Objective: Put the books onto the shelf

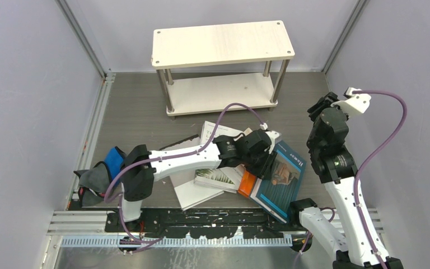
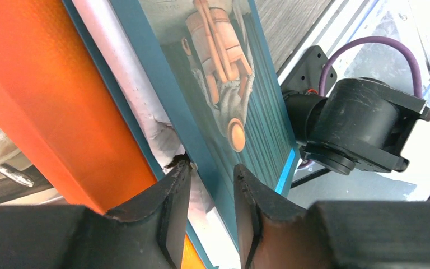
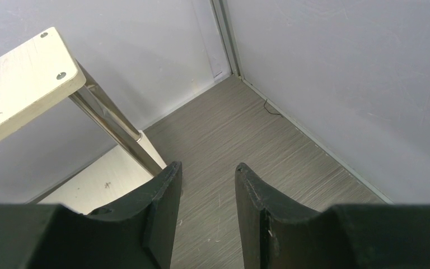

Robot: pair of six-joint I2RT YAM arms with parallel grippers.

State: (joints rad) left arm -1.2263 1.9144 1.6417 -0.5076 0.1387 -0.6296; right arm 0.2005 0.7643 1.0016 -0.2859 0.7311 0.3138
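The books lie in a loose pile in front of the shelf (image 1: 222, 43). The teal book (image 1: 283, 174) leans on the orange one (image 1: 247, 184). To their left lie a palm-leaf book (image 1: 215, 178), a plain white one (image 1: 193, 193) and a pale one (image 1: 215, 131). My left gripper (image 1: 266, 162) is at the teal book's left edge. In the left wrist view its jaws (image 2: 211, 168) straddle that edge of the teal book (image 2: 257, 112), one finger over its page edges, with gaps showing. My right gripper (image 1: 320, 106) hangs open and empty above the floor (image 3: 208, 168), right of the shelf (image 3: 17, 84).
A small blue object (image 1: 113, 159) and a grey cloth (image 1: 92, 182) sit by the left arm's base. Grey walls close in on three sides. A black rail (image 1: 201, 216) runs along the near edge. The right arm's lower joint (image 2: 358, 123) is close beside the teal book.
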